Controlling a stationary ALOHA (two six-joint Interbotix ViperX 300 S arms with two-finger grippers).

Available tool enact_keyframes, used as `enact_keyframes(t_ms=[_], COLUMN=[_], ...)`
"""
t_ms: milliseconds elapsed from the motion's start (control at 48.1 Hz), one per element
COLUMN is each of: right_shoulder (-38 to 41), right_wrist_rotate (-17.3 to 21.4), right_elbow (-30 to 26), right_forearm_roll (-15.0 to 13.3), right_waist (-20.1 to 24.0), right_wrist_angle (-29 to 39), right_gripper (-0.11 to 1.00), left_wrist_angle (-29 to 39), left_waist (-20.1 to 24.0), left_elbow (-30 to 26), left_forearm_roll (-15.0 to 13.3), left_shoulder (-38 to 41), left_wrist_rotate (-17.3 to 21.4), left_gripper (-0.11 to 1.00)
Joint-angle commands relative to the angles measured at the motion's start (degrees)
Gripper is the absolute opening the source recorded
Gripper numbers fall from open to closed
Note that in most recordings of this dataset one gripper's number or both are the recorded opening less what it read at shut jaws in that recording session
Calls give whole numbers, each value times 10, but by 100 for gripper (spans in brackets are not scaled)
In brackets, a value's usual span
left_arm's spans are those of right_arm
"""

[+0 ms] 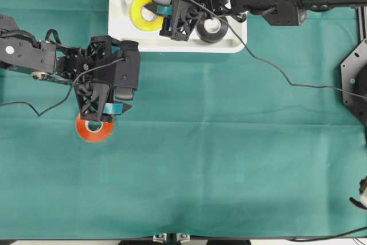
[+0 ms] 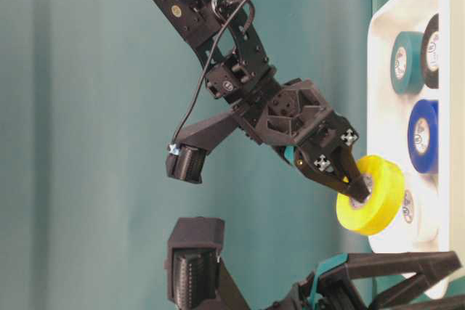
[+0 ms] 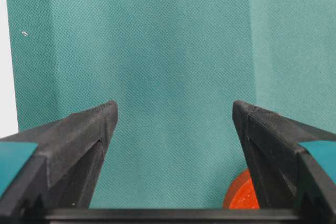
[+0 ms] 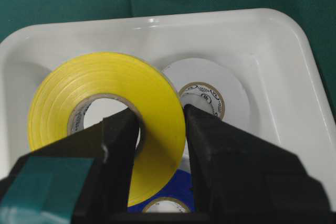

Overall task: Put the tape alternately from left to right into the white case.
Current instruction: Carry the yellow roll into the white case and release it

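The right gripper (image 4: 160,129) is clamped on the yellow roll (image 4: 107,114), 1 finger through its core and the other outside the wall. It holds the roll nearly flat, a little tilted, above the white case (image 1: 117,4), clear of the floor as seen from the table-level view, over the case's left part.

In the case the white roll (image 4: 210,85) lies flat near the far left corner, just behind the yellow roll. The blue roll (image 2: 423,136) and the teal roll (image 2: 407,62) sit further along the case, and the black roll (image 1: 211,30) lies near the case's front right corner.

The case sits at the far edge of the green counter (image 1: 229,153). The left gripper (image 3: 173,124) hangs with its fingers wide apart and nothing between them, above the orange-red roll (image 1: 94,129), which lies flat on the counter's left part, well apart from the case.
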Motion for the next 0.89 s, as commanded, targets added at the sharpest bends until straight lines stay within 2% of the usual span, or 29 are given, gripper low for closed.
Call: enact_keyframes(t_ms=[0,104,125,291,353,457,873], right_shoulder=[-11,-10,-11,-11,-11,-11,-14], right_wrist_rotate=[0,0,0,0,0,1,3], right_elbow=[-15,-15,-15,-11,-11,-10,1], right_forearm_roll=[-1,-1,-1,-1,-1,-1,-1], right_waist=[0,0,0,0,0,0,8], right_wrist_angle=[-2,-2,-2,-4,-4,-4,-2], right_gripper=[28,29,33,80,92,89,89], left_wrist_angle=[-4,-5,-6,-7,-7,-7,-7], left_waist=[-2,-2,-3,-3,-2,-3,-3], left_elbow=[-4,-4,-4,-4,-4,-4,-4], left_forearm_roll=[-1,-1,-1,-1,-1,-1,-1], left_shoulder=[-10,-10,-10,-9,-10,-10,-10], left_wrist_rotate=[-1,-1,-1,-1,-1,-1,-2], left_gripper=[81,81,81,81,81,81,81])
